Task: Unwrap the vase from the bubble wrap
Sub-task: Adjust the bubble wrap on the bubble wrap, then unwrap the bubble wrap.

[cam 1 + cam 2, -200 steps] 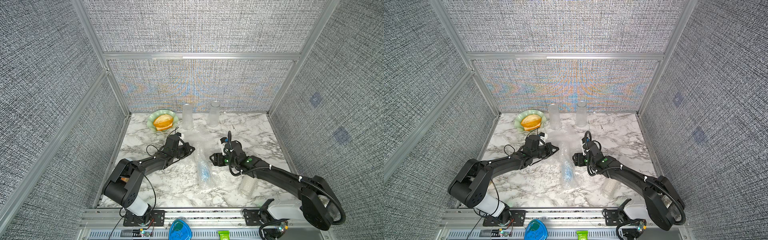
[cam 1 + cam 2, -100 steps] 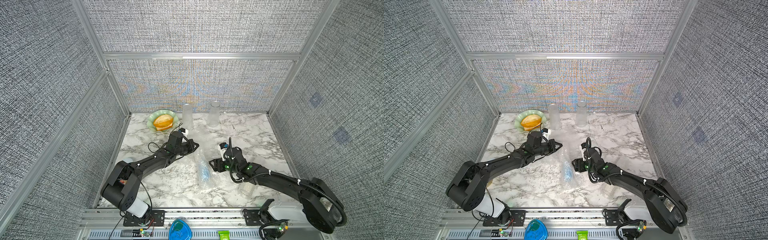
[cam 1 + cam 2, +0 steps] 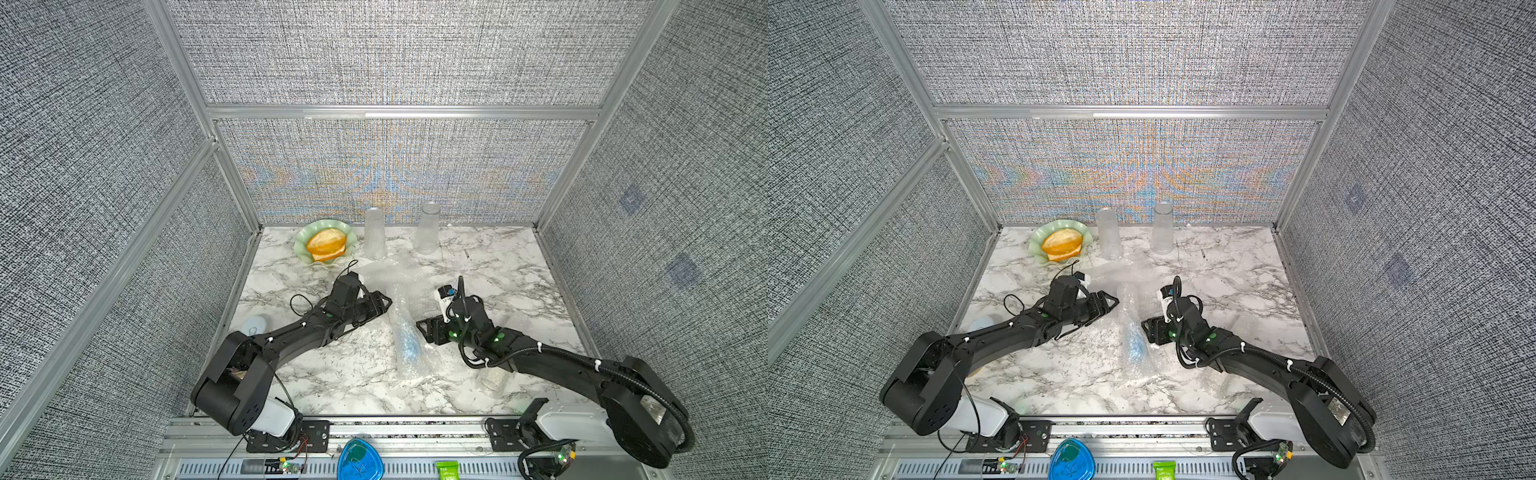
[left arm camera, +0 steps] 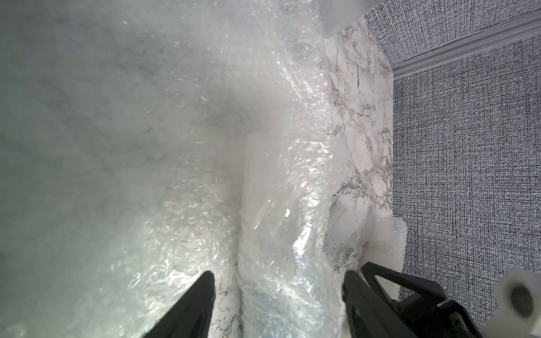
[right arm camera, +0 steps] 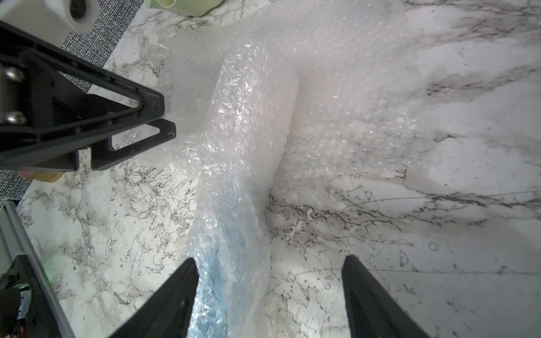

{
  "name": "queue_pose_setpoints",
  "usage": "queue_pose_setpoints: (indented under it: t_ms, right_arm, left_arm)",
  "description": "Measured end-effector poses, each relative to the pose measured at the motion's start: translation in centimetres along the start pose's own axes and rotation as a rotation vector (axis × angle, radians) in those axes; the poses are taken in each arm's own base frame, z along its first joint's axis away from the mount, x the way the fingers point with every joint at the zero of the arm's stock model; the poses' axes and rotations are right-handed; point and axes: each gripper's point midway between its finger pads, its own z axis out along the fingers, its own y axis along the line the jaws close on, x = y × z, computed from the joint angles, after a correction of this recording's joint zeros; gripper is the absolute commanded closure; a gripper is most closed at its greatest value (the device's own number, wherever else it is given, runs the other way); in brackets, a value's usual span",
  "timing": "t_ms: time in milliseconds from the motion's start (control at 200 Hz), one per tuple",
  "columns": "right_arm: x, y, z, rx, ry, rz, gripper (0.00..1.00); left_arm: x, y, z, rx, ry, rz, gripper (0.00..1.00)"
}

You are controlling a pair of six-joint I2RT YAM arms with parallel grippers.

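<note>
bubble wrap (image 3: 405, 332) lies as a long crinkly bundle on the middle of the marble table (image 3: 507, 266), between our two grippers, with a looser sheet of it spreading toward the back. through the plastic we make out only a pale blue patch (image 3: 1133, 347) at the nearer end; we cannot tell the shape of whatever is inside, and no vase shows plainly. the edges of the clear sheet fade into the marble veins in both top views, so we cannot say where it ends.

our left gripper (image 3: 384, 300) sits just beside the far half of the bundle, on its left. in the left wrist view its two fingers (image 4: 193, 304) stand wide apart with the bundle between them, and we cannot tell whether either touches it. much of that view is blurred by wrap close to the lens.

our right gripper (image 3: 424, 330) is just beside the blue part, on the bundle's right. in the right wrist view its jaws are spread wide, one finger (image 5: 172, 301) against the wrap and the other clear of it over bare marble.

at the back stand two clear rolls (image 3: 374, 235), faint against the wall, and a green dish (image 3: 303, 245) holding something orange. a pale round object (image 3: 254, 325) by the left arm is partly hidden.
</note>
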Motion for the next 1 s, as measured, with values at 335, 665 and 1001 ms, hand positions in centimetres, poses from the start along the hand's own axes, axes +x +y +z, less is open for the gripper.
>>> queue_pose_setpoints:
  t_ms: [335, 665, 1001]
  right_arm:
    - [-0.3, 0.1, -0.3, -0.006, -0.012, -0.001, 0.27]
    - [-0.3, 0.1, -0.4, -0.005, -0.015, -0.008, 0.27]
    - [0.8, -0.5, 0.3, 0.006, 0.006, -0.009, 0.27]
  left_arm:
    - [-0.6, 0.0, 2.5, 0.031, 0.004, -0.011, 0.36]
    - [-1.6, -1.6, 3.6, 0.079, 0.003, 0.021, 1.0]
    - [-2.3, -3.6, 1.9, 0.113, -0.022, 0.061, 1.0]
